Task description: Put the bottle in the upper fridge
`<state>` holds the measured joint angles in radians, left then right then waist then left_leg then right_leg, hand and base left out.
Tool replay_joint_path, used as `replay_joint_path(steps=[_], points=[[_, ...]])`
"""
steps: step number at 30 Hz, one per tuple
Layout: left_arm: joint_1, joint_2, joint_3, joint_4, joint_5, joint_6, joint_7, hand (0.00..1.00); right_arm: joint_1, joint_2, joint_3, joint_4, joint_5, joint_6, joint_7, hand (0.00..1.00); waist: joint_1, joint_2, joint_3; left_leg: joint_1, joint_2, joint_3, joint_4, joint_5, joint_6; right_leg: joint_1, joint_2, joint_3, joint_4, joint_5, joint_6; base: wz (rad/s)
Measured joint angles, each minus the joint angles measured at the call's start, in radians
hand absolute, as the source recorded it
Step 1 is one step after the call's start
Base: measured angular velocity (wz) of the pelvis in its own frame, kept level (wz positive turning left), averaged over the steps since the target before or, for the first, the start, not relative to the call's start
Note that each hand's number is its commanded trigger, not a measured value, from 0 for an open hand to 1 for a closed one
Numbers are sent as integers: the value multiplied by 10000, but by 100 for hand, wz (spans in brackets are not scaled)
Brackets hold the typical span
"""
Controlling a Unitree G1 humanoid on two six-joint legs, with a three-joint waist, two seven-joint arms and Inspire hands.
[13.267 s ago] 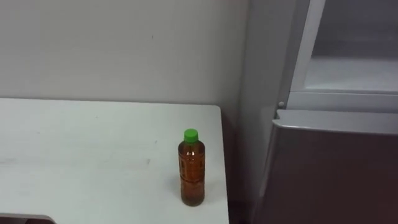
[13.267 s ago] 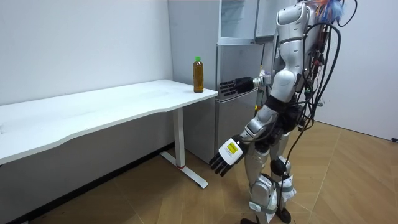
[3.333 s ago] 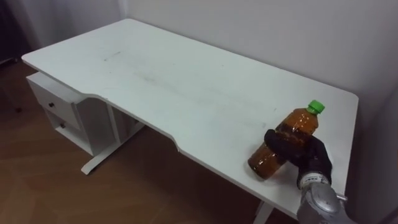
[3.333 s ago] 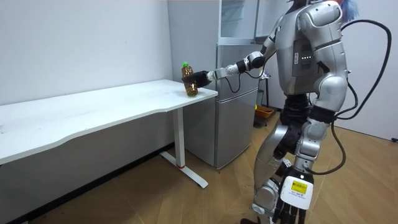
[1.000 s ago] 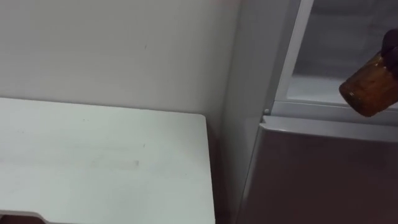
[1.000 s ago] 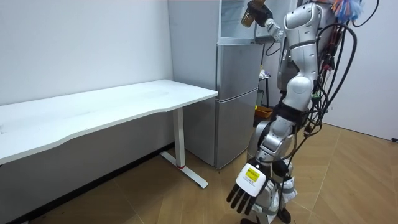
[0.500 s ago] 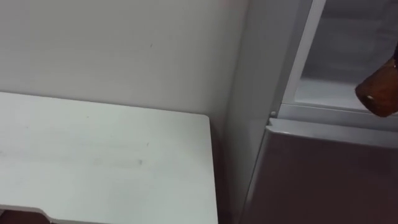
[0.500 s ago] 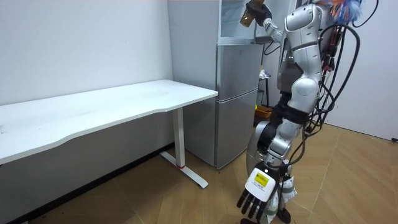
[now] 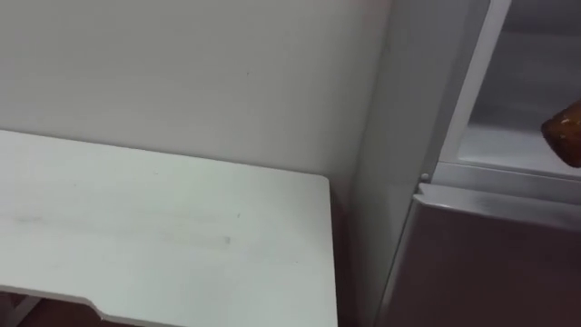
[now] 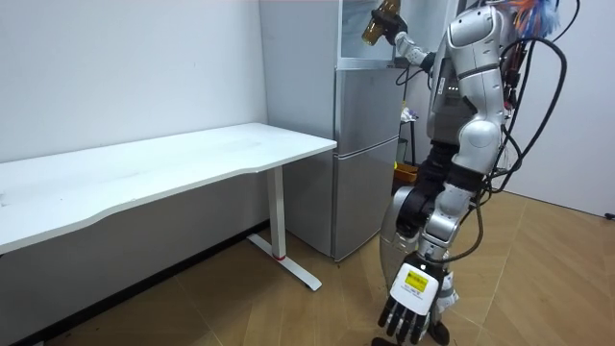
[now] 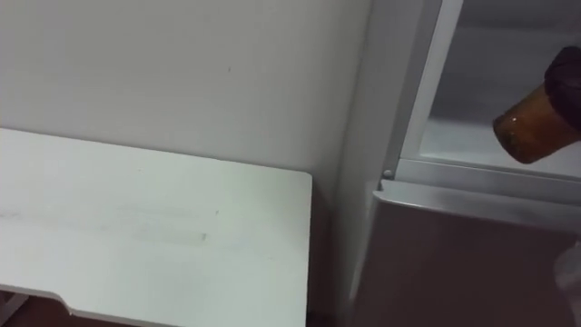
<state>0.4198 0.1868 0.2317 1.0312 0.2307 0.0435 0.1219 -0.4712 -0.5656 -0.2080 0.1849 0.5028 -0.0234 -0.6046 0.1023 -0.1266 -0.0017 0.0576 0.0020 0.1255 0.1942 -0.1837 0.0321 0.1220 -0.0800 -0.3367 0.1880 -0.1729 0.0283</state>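
Note:
The brown bottle [image 11: 529, 129] is lifted with its base towards me, in front of the open upper fridge compartment [image 11: 481, 68]. My right hand [image 11: 568, 74] is shut around its upper part at the view's right edge. In the room view the bottle [image 10: 374, 25] and right hand [image 10: 390, 19] are raised at the mouth of the upper fridge compartment [image 10: 356, 29], above the closed lower door [image 10: 366, 154]. My left hand [image 10: 412, 306] hangs low by my legs, fingers straight and empty. I stand right in front of the fridge.
The white table [image 9: 154, 232] lies to my left, its end close to the fridge side wall [image 9: 395, 154]. A pale shelf [image 11: 463, 141] sits inside the upper compartment. A small orange container [image 10: 407, 174] stands on the wooden floor behind me.
In the room view my right hand has carried the bottle a little further towards the room view's left, into the compartment's mouth. My left hand has swung rightward. The eye views have shifted.

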Motion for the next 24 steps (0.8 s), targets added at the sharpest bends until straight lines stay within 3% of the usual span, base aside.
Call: replay_joint_path(steps=[3, 7, 10, 18, 24], points=[[-1, 0, -4, -10, 24, 158, -67, 0, -226, 0, -4, 529, 44, 244, -280, 100, -41, -37, -1, -137, -65, -223, 56, 3, 6, -28, -47, -225, -10, -13, 19, 17], [18, 7, -3, -92, 83, 435, -64, 0, -276, 0, 7, 913, 50, 572, -439, 100, 85, -52, -7, -147, -141, -232, 44, 9, 16, -26, -65, -231, -8, -30, 41, 2], [17, 7, 5, -204, 257, 455, -48, 0, -313, -1, 62, 1041, 4, 794, -546, 100, 138, -76, -25, -217, -135, -236, 58, 10, 18, -98, -66, -237, 19, -30, 41, 0], [29, 80, 25, -676, 379, 554, 13, 0, -1025, -33, 346, 2057, 73, 910, -639, 100, 63, -102, -70, -488, -149, -473, 203, 13, 24, -180, -75, -452, 33, -29, 40, 8], [-6, 342, 13, -1053, 383, 593, -80, 0, -1474, -490, 779, 2782, 78, 905, -1081, 100, 138, -209, -81, -876, -143, -716, 470, 14, 15, -377, -75, -738, 92, -25, 33, 12]])
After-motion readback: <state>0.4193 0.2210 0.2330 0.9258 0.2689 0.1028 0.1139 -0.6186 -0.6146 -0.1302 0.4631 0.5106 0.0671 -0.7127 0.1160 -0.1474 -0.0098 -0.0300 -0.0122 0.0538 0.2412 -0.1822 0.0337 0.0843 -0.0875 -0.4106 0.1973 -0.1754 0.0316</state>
